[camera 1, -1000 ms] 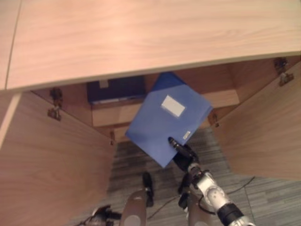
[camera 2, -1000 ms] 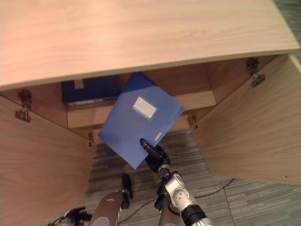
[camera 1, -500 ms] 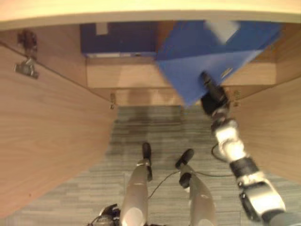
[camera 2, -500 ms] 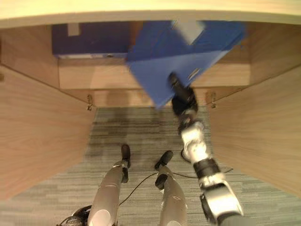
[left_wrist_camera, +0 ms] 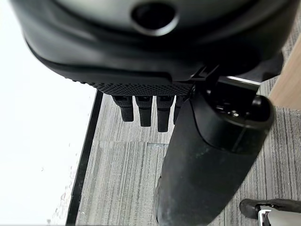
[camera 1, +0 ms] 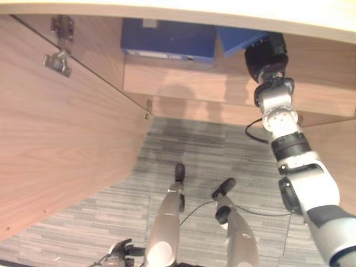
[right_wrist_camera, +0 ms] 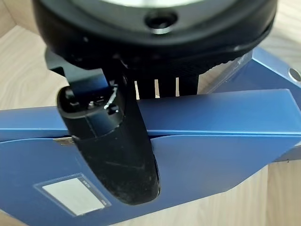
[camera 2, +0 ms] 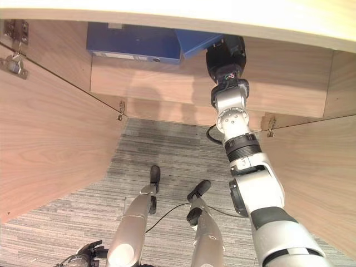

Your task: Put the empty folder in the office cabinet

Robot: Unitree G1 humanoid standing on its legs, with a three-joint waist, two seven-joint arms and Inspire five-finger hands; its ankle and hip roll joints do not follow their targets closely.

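The blue folder point(camera 2: 197, 40) is mostly under the cabinet's top, over the upper shelf point(camera 2: 167, 83). It lies just right of a darker blue binder point(camera 2: 133, 41). My right hand point(camera 2: 225, 53) reaches into the cabinet and is shut on the folder's near edge. In the right wrist view the thumb point(right_wrist_camera: 117, 150) presses on the folder's blue cover point(right_wrist_camera: 211, 117) near its white label point(right_wrist_camera: 73, 197), with the fingers underneath. My left hand point(left_wrist_camera: 211, 141) hangs low over the carpet with relaxed, straight fingers point(left_wrist_camera: 143, 110) and holds nothing.
Both cabinet doors stand open: the left door point(camera 1: 61, 139) swings far out and the right door point(camera 2: 311, 178) flanks my right arm. Wooden cabinet top point(camera 2: 222, 16) overhangs the shelf. Grey carpet point(camera 1: 183, 144) lies in front of the cabinet.
The whole picture has shifted upward as the camera moved. My right arm has stretched forward, carrying the folder from in front of the cabinet into it, beside the dark binder.
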